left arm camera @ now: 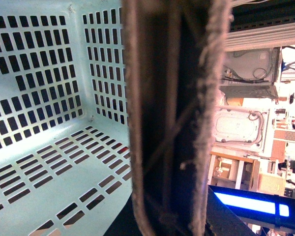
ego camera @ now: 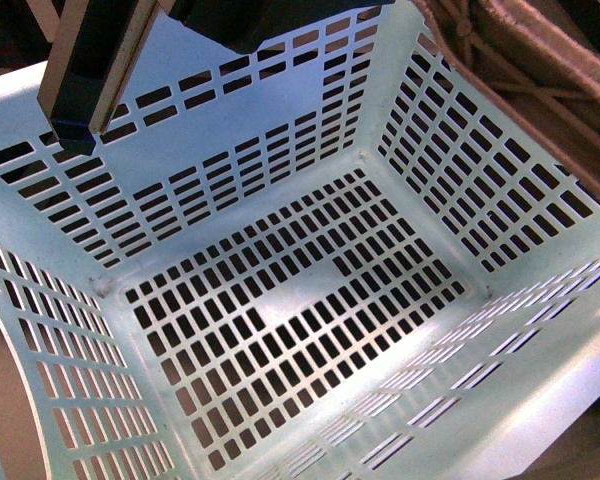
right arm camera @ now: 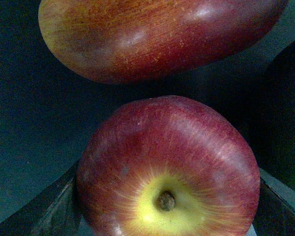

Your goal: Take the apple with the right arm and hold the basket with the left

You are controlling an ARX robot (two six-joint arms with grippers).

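- The apple fills the lower part of the right wrist view. It is red and glossy, and its yellow stem dimple faces the camera.
- It sits between the dark fingers of the right gripper. A finger meets its outline on each side, so the gripper looks clamped on it.
- Just beside the apple lies a second fruit, red with an orange blush. A narrow dark gap shows between the two.
- Under both is a dark surface; its detail is too dim to make out.
- The apple does not show in the front view or the left wrist view.
- The basket fills the front view, tilted, with its slotted floor and walls open to the camera. Nothing lies inside it.
- The left gripper shows as a dark finger with a pale strip, over the basket's far left wall. I cannot tell whether it is open or closed on the wall.
- A brown woven thing lies along the basket's right rim.
- In the left wrist view it stands blurred in the middle, with the basket's inside beside it.
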